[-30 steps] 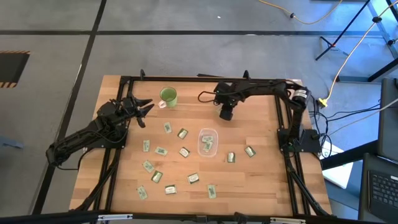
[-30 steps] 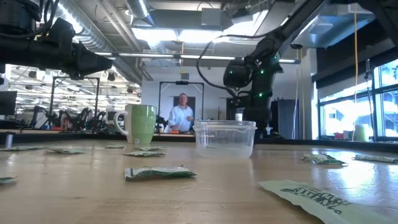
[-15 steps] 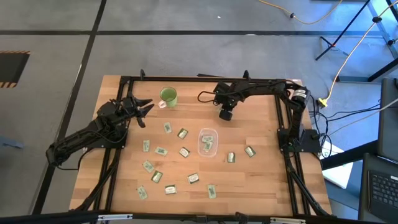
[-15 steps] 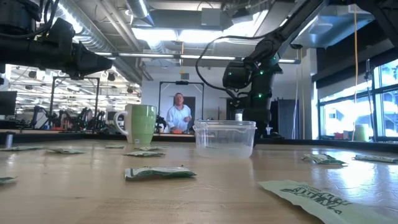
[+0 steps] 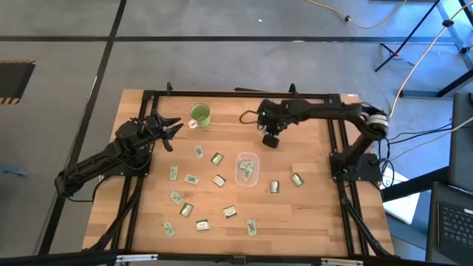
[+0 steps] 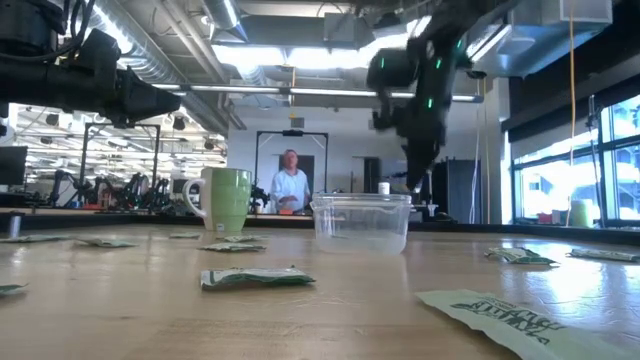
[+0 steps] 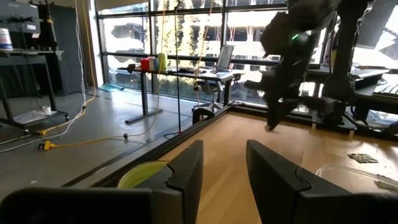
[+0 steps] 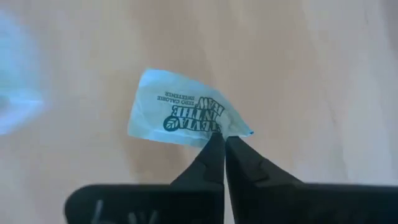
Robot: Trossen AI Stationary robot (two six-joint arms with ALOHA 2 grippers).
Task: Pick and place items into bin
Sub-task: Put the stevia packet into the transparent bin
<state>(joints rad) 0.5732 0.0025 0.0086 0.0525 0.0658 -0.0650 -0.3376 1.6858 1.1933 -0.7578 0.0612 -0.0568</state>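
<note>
Between the right gripper's [image 8: 222, 146] closed fingertips, the right wrist view showed a corner of one pale packet [image 8: 180, 118] with dark printed lettering, hanging over bare wood. No other view showed that packet. From above, the right gripper [image 5: 272, 139] hung over the table's [image 5: 310, 214] far half, near the bin [image 5: 247, 168] but not over it. The low view showed the same gripper [image 6: 418, 180] raised behind the bin [image 6: 361, 221], above its rim.

The left gripper [image 5: 171, 130] waited near the table's far left corner, beside a green mug [image 5: 200, 114], its fingers parted. Its own wrist view showed the two dark fingers [image 7: 183, 177] apart, with the mug's rim [image 7: 142, 174] just past them and the right arm [image 7: 292, 56] well beyond.

The bin sat near the table's middle. From above, a few packets [image 5: 245, 171] lay inside it. At table height, its clear walls showed no contents plainly.

Loose packets [image 5: 191, 179] lay scattered on the wood to the bin's left, right and near side, about fifteen in all. The low view alone showed a person [image 6: 291, 184] in the room behind.
</note>
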